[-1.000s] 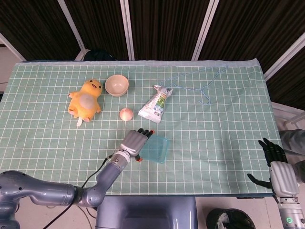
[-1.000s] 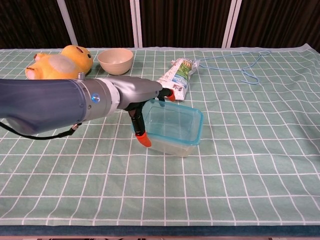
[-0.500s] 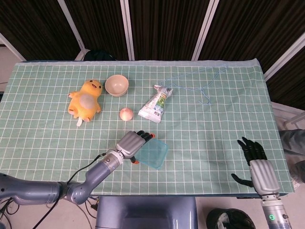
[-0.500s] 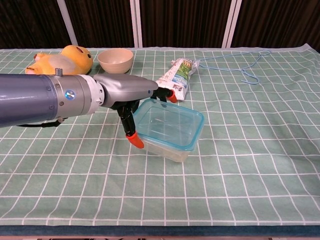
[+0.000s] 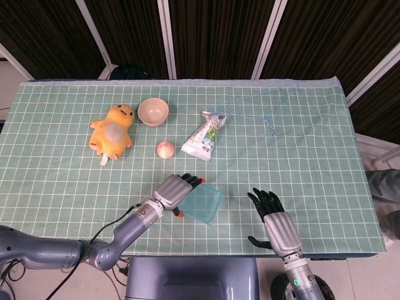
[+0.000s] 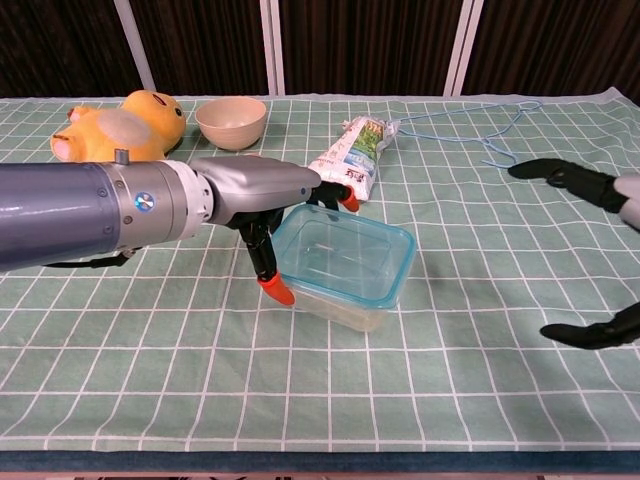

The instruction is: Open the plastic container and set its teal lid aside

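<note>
Now the left hand (image 6: pixel 275 205) steadies the plastic container (image 6: pixel 343 265), teal lid (image 6: pixel 345 252) still on; the right hand (image 5: pixel 273 220), spread and empty, must next grasp it.

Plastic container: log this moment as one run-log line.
left hand: grips plastic container at its left edge | teal lid: on | right hand: open, apart from container | stage: lid not yet removed

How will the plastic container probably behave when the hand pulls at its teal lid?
The plastic container looks empty, so probably light and apt to slide or tip. It already seems turned under the left hand. Its teal lid looks thin, perhaps slightly flexible.
</note>
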Controlling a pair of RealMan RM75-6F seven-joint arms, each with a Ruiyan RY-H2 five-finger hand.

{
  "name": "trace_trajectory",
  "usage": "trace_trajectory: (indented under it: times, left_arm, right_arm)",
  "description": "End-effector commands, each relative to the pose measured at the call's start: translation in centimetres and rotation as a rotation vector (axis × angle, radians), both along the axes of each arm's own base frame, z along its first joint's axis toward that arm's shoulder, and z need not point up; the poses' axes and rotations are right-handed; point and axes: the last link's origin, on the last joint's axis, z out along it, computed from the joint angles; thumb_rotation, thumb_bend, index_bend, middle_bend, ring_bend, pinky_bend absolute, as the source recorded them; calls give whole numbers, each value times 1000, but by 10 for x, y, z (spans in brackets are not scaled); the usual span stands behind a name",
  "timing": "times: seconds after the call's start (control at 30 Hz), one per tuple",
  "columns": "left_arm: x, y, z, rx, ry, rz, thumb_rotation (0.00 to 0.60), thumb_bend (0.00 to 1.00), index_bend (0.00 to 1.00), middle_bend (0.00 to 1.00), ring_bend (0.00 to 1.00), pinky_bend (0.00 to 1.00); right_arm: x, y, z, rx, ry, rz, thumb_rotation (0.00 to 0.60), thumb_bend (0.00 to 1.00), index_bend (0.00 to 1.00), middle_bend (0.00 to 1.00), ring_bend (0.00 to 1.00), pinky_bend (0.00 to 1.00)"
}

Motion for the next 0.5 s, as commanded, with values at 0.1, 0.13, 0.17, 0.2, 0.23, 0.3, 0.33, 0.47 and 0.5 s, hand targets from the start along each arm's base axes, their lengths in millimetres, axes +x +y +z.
trace_trajectory:
  times: [0.1, 0.13, 0.17, 0.2, 0.23, 0.3, 0.33, 0.47, 0.5]
  left_arm:
    - [1, -1, -3, -4, -1, 9, 600, 75, 131, 225, 203, 387]
    - [1, -1, -3, -5, -1, 9, 600, 75, 131, 225, 203, 386]
    - [1, -1, -4, -6, -1, 9, 600, 75, 131, 225, 203, 386]
    - [1, -1, -5, -8, -1, 9, 600, 75, 131, 225, 203, 387]
    - [2, -2, -6, -11, -2, 9, 600, 75, 131, 225, 203, 387]
    - [3, -2, -8, -16, 1, 4, 600, 75, 131, 225, 203, 387]
    - [4, -2, -8, -16, 2, 3, 600, 75, 131, 225, 203, 387]
    - [6, -2, -10, -19, -4, 7, 600, 75, 131, 225, 202, 387]
    - [5, -2, -11, -21, -3, 9, 600, 75, 131, 225, 202, 387]
  right_arm:
    - [11, 3, -18, 31, -17, -12, 600, 249, 0, 0, 0, 0]
    - [12, 3, -21, 34, -18, -15, 600, 250, 0, 0, 0, 0]
    - [12, 3, -23, 35, -18, -16, 600, 250, 0, 0, 0, 0]
    - [13, 3, -25, 35, -19, -18, 600, 250, 0, 0, 0, 0]
    - [14, 3, -28, 32, -21, -21, 600, 250, 0, 0, 0, 0]
    - [16, 1, -33, 27, -36, -32, 600, 249, 0, 0, 0, 0]
    - [16, 1, -35, 27, -42, -36, 600, 249, 0, 0, 0, 0]
    - [19, 1, -41, 35, -54, -48, 600, 249, 0, 0, 0, 0]
    - [19, 1, -43, 38, -59, -53, 600, 249, 0, 0, 0, 0]
